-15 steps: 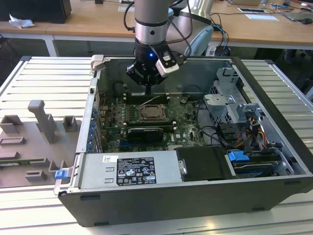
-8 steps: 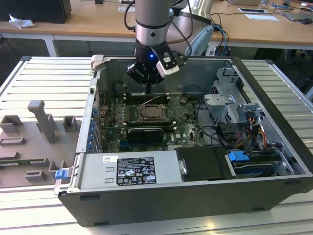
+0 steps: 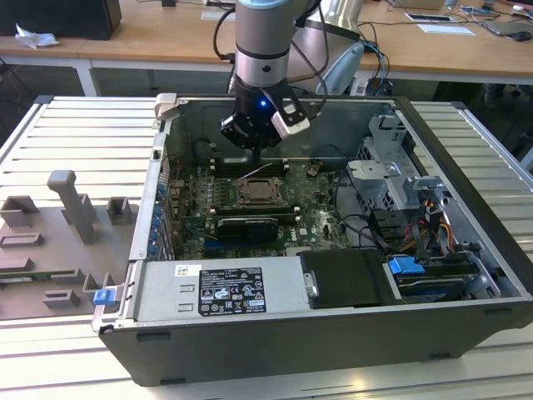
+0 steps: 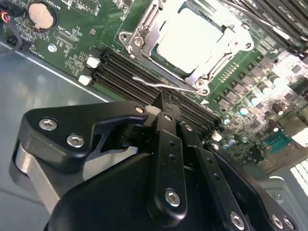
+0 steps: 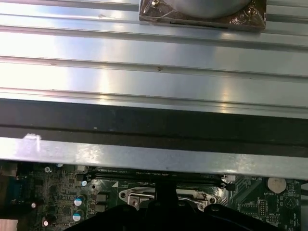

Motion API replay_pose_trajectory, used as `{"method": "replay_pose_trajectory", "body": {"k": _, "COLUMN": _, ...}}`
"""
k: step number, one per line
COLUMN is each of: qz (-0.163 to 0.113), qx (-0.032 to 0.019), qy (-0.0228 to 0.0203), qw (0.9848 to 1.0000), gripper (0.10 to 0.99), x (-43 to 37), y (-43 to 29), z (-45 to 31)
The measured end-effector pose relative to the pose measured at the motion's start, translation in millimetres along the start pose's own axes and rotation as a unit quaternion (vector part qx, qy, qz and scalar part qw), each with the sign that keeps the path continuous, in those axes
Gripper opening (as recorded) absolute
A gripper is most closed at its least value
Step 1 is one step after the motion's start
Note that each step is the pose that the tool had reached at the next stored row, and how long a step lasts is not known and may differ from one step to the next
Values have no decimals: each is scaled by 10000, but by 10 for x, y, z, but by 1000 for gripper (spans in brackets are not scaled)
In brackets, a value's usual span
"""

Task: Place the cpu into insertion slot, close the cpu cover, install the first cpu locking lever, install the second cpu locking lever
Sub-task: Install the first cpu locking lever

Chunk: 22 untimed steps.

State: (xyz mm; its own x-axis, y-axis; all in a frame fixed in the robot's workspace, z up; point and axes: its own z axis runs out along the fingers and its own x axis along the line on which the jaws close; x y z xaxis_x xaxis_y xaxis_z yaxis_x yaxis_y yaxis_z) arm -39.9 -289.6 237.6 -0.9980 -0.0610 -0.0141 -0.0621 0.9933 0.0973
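Observation:
The cpu point(image 4: 190, 38) lies flat in the insertion slot point(image 3: 258, 193), its silvery top showing through the window of the cpu cover point(image 4: 144, 45), which rests down around it. A thin wire locking lever point(image 4: 166, 85) runs along the socket's side next to the black memory slots point(image 4: 120, 77) and looks slightly raised. My gripper point(image 4: 163, 102) hangs just above that lever with its black fingers point(image 4: 166, 125) pressed together and nothing between them. In the exterior view the gripper point(image 3: 254, 140) is over the board just behind the socket.
The open computer case point(image 3: 466, 192) walls the board in. A power supply point(image 3: 221, 287) sits at its front and a drive cage with cables point(image 3: 400, 196) at the exterior view's right. Grey fixtures point(image 3: 71, 208) stand on the slatted table at the left. A coin battery point(image 4: 39, 14) is nearby.

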Motion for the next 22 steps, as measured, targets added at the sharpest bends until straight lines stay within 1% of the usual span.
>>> {"method": "replay_pose_trajectory", "body": {"k": 4, "qz": -19, "qx": 1, "qy": -14, "qw": 10000, "gripper": 106, "x": -12, "y": 1, "z": 40}}
{"method": "replay_pose_trajectory", "body": {"k": 7, "qz": -24, "qx": -1, "qy": -15, "qw": 10000, "gripper": 106, "x": -50, "y": 1, "z": 64}}
{"method": "replay_pose_trajectory", "body": {"k": 9, "qz": -23, "qx": -12, "qy": -16, "qw": 10000, "gripper": 106, "x": -69, "y": -2, "z": 74}}
{"method": "replay_pose_trajectory", "body": {"k": 12, "qz": -43, "qx": -60, "qy": -19, "qw": 10000, "gripper": 106, "x": -83, "y": -4, "z": 93}}
{"method": "replay_pose_trajectory", "body": {"k": 16, "qz": -49, "qx": -63, "qy": -22, "qw": 10000, "gripper": 106, "x": -106, "y": -9, "z": 130}}
{"method": "replay_pose_trajectory", "body": {"k": 17, "qz": -49, "qx": -63, "qy": -22, "qw": 10000, "gripper": 106, "x": -121, "y": -11, "z": 143}}
{"method": "replay_pose_trajectory", "body": {"k": 20, "qz": -49, "qx": -63, "qy": -22, "qw": 10000, "gripper": 106, "x": -203, "y": -23, "z": 211}}
{"method": "replay_pose_trajectory", "body": {"k": 22, "qz": -49, "qx": -63, "qy": -22, "qw": 10000, "gripper": 106, "x": -212, "y": -28, "z": 260}}
